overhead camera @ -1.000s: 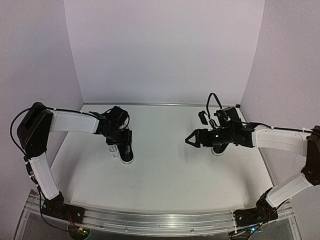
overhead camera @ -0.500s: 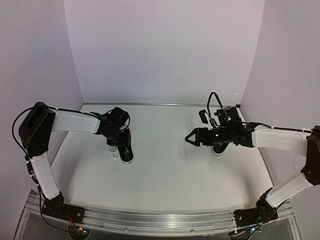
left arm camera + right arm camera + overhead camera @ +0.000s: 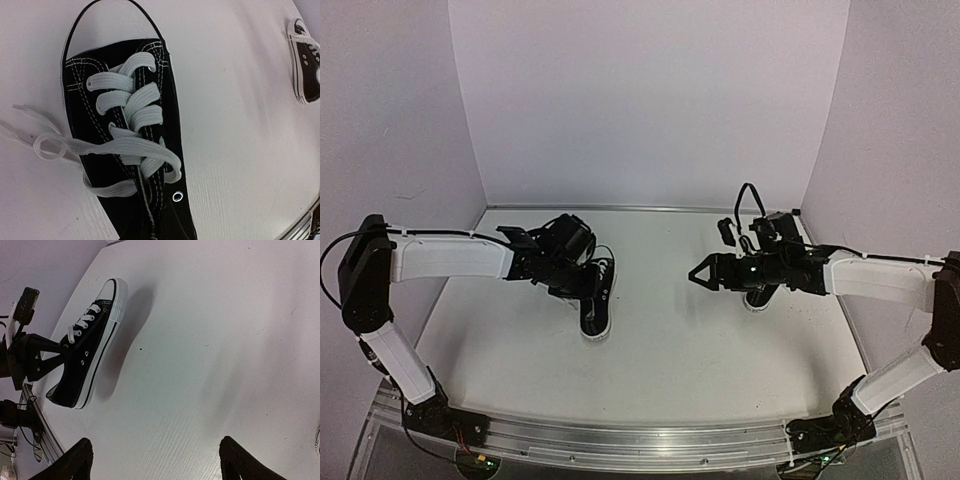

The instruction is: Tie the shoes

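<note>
One of the shoes (image 3: 597,303), a black sneaker with a white sole, is left of centre in the top view, heel toward me. My left gripper (image 3: 578,281) is shut on its tongue. The left wrist view looks down on this shoe (image 3: 125,145); white laces (image 3: 127,147) cross loosely, their ends trailing left, and my fingers are hidden. In the right wrist view that shoe (image 3: 87,347) tilts over its shadow. The other shoe (image 3: 757,298) lies mostly under my right arm and also shows far off as a shoe (image 3: 306,65). My right gripper (image 3: 698,274) hovers open, its fingertips (image 3: 77,460) wide apart over bare table.
White walls (image 3: 650,100) close in the table at the back and both sides. An aluminium rail (image 3: 640,440) runs along the near edge between the arm bases. Bare white tabletop (image 3: 670,340) lies between the two shoes.
My left gripper has shut on the left shoe and carried it right, toward the table's centre. The right arm has barely moved.
</note>
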